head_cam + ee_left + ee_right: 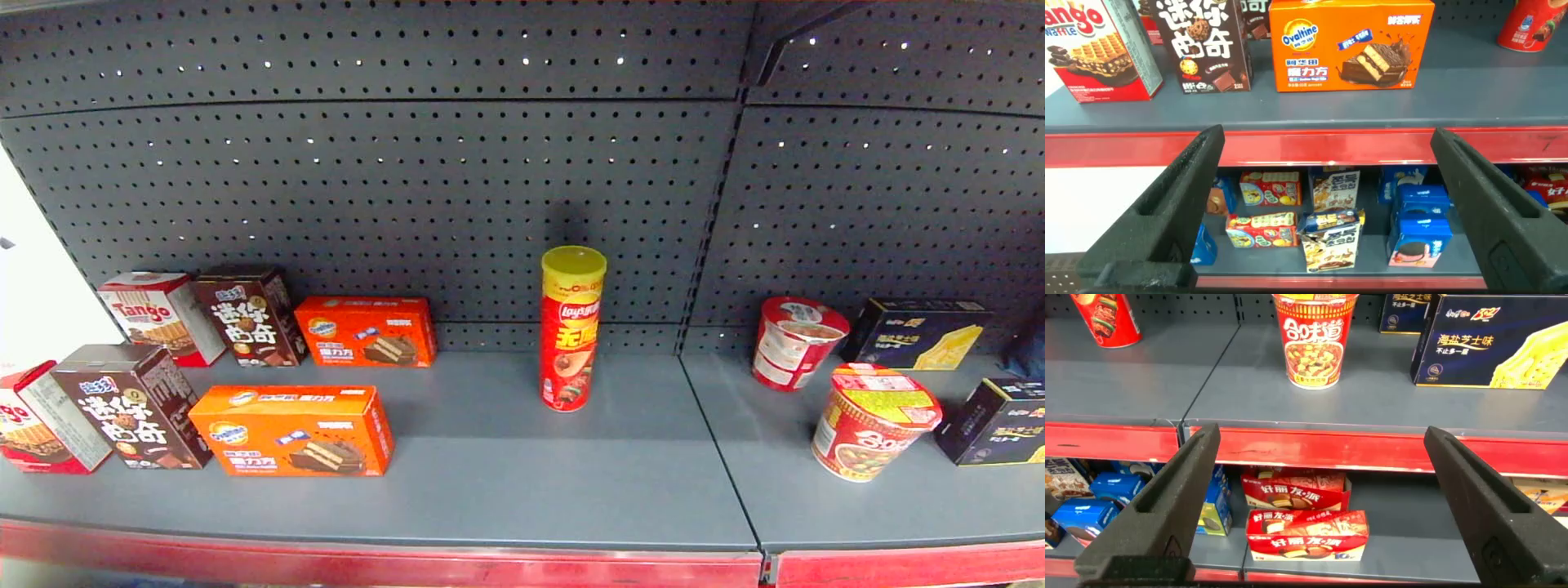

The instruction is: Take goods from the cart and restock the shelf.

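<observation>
On the grey shelf (522, 490) a tall red chips can with a yellow lid (573, 328) stands upright near the middle. To its left lie two orange cake boxes (292, 430), two brown boxes (131, 406) and two wafer boxes (162, 314). To its right are two red noodle cups (872, 420) and dark blue boxes (922, 333). My left gripper (1327, 135) hangs open and empty in front of the shelf's red edge, below the front orange box (1350, 45). My right gripper (1322, 433) is open and empty below a noodle cup (1315, 339).
A perforated dark back panel (392, 188) closes the shelf behind. A red lip (384, 563) runs along the front. The lower shelf holds snack packs (1331, 237) and red boxes (1306, 535). Bare shelf room lies in front of and beside the chips can.
</observation>
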You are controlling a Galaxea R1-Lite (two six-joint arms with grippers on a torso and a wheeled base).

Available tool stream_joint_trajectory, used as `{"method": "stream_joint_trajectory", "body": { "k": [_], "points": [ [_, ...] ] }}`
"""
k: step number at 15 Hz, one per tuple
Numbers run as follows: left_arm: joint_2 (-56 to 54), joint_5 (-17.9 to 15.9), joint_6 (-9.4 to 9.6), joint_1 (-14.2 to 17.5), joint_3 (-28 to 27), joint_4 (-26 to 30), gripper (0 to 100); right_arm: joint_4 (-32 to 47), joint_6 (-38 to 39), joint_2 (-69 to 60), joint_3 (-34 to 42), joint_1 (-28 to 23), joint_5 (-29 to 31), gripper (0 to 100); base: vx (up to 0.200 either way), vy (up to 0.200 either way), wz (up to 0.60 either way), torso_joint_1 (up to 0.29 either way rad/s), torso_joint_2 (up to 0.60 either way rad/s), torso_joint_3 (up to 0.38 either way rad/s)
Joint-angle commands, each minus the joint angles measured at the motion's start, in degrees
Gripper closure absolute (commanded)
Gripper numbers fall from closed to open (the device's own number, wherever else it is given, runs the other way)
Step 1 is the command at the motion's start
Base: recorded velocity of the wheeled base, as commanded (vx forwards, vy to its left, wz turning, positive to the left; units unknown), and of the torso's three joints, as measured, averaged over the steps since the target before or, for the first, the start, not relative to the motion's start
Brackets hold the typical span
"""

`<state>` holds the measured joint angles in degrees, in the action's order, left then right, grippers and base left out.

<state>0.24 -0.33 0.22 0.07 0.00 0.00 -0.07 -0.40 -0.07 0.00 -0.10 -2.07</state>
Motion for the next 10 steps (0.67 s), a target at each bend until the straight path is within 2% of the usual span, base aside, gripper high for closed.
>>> {"method": "stream_joint_trajectory", "body": {
  "k": [1, 5, 10],
  "points": [
    [0.02, 0.07, -0.22, 0.01, 0.00, 0.00, 0, -0.01, -0.04, 0.07, 0.00, 0.01, -0.04, 0, 0.000, 0.000, 0.00, 0.000, 0.00, 0.000],
    [0.11, 0.15, -0.40, 0.01, -0.09, 0.09, 0, -0.01, 0.05, 0.07, 0.00, 0.01, -0.04, 0, 0.000, 0.000, 0.00, 0.000, 0.00, 0.000],
    [0.11, 0.15, -0.48, -0.07, -0.09, 0.09, 0, -0.01, -0.04, 0.07, 0.00, 0.01, 0.05, 0, 0.000, 0.000, 0.60, 0.004, 0.00, 0.000]
  ]
}}
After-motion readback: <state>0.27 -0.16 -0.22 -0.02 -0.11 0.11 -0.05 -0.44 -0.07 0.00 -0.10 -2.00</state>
